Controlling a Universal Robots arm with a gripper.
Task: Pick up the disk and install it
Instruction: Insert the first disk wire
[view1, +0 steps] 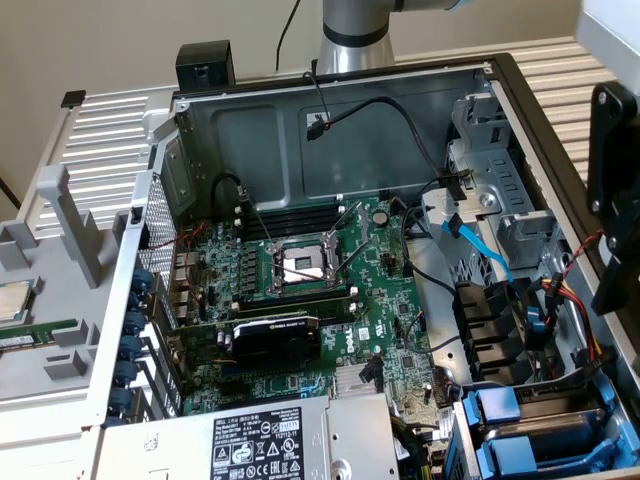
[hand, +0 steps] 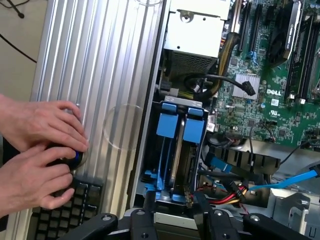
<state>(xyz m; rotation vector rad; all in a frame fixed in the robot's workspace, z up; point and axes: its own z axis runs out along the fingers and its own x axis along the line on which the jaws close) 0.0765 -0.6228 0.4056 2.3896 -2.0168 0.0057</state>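
Item: disk (hand: 166, 122), sitting in blue carrier in drive bay (hand: 146, 150), just beside twin carrier (hand: 194, 127).
Tool (hand: 175, 205): hovering just over bay; grip state, cannot tell.
Hazards: you are risking seizing twin instead; loose cables (hand: 235, 192) lying beside bay, inviting snag; skewed carrier jamming in rails.

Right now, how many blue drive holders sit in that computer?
2. The first blue holder stands nearest the ribbed table; the second blue holder is beside it, toward the motherboard. More may be hidden.
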